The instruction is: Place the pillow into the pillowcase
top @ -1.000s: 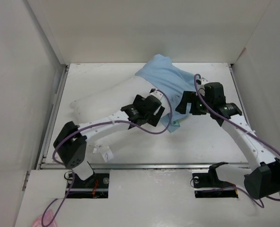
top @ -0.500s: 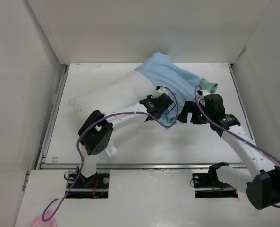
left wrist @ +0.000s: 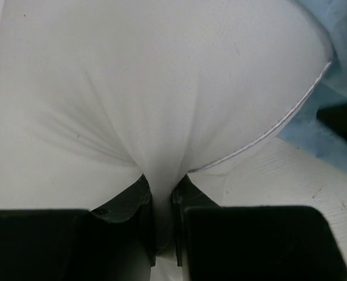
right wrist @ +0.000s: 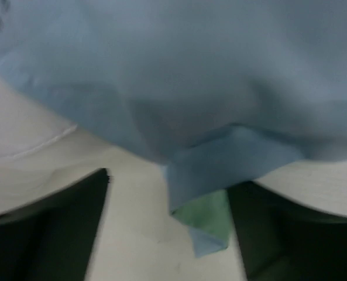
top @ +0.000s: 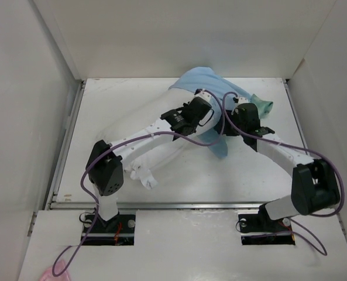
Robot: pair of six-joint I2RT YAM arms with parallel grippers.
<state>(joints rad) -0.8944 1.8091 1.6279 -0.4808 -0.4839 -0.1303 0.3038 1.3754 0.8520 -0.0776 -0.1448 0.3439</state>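
1. Closed left gripper [left wrist: 161, 202] pinches the plump white fabric pillow [left wrist: 161, 88], centre of the overhead view, probably to push it in.
2. Wide-open, empty right gripper [right wrist: 170, 205] straddles the hem of the thin light-blue cloth pillowcase [right wrist: 191, 88], upper centre.

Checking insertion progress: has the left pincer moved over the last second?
Yes. The left pincer, shut on the pillow, moved toward the back wall.
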